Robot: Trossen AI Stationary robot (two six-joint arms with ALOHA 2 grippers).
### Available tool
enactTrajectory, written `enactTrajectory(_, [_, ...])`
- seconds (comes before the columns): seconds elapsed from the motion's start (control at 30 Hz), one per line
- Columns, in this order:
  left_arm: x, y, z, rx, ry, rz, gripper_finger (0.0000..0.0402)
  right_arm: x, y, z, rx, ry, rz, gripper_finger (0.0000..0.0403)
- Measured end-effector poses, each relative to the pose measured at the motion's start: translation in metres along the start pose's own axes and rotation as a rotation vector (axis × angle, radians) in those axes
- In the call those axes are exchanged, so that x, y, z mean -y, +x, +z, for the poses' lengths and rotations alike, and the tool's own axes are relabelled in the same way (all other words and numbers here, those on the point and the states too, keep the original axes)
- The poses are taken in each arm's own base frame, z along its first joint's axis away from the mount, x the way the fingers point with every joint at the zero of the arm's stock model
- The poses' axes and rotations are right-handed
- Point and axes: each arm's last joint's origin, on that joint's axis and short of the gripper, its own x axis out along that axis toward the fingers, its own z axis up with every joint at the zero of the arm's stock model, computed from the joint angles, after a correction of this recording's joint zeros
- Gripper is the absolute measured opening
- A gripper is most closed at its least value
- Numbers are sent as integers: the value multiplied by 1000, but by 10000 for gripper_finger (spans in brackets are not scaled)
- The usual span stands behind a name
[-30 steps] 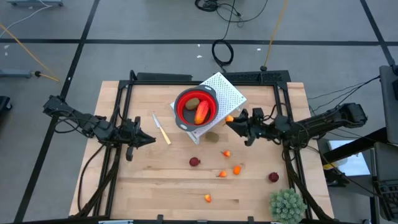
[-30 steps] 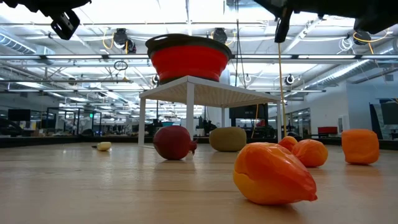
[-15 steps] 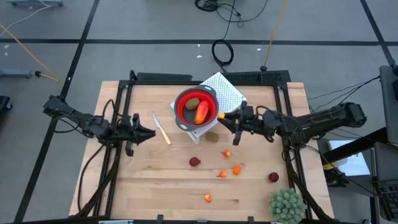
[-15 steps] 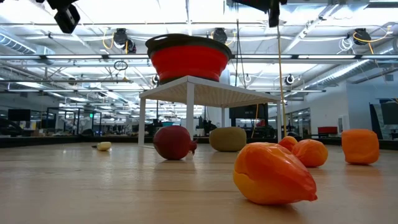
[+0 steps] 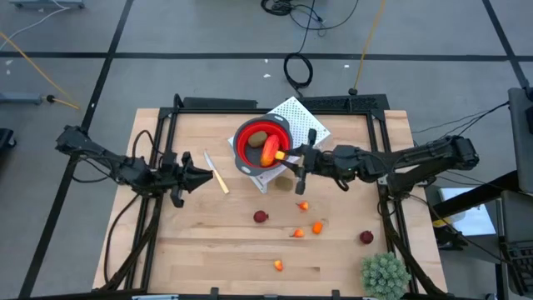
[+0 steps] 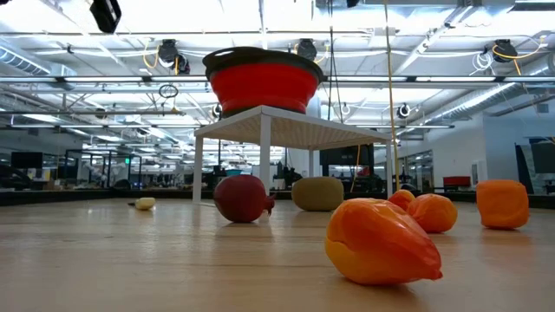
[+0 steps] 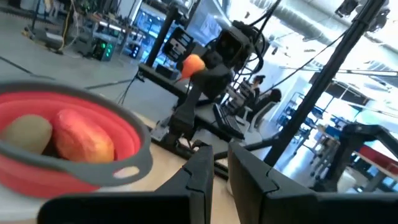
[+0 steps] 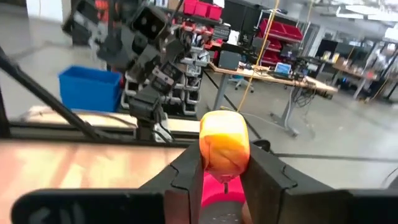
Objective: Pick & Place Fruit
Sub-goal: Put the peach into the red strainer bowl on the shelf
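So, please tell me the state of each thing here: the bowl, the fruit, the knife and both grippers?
red bowl: upright on the white stand, holding two fruits.
orange fruit piece: clamped in the right gripper, at the bowl's rim.
loose fruit: several pieces lying on the table.
knife: lying flat, untouched.
left gripper: near the knife, fingers almost closed, empty.

A workshop hall with a grey floor [image 5: 166, 33] crossed by dark lines, cables [image 5: 298, 68] coiled on it. Ceiling lights [image 6: 260, 13] glare above steel trusses; a blue bin [image 8: 90, 89], red bins [image 8: 200, 8] and desks [image 8: 273, 78] line the room.
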Motion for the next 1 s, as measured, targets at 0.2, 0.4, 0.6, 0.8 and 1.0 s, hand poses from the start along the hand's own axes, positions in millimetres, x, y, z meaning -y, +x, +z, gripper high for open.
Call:
enactTrajectory(0.2, [8, 17, -3, 92, 7, 8, 77, -5, 10, -6, -25, -134, 5, 84])
enactTrajectory(0.4, [8, 37, -5, 159, -3, 54, 152, -4, 10, -6, -27, -225, 2, 84])
enactTrajectory(0.6, [15, 70, 4, 155, 39, 120, 211, -3, 11, -7, -34, -306, -1, 84])
enactTrajectory(0.8, [23, 107, 13, 102, 90, 192, 232, 0, 10, -8, -75, -397, -97, 84])
enactTrajectory(1.0, [27, 140, 22, 44, 143, 264, 235, 1, 10, -8, -106, -444, -163, 84])
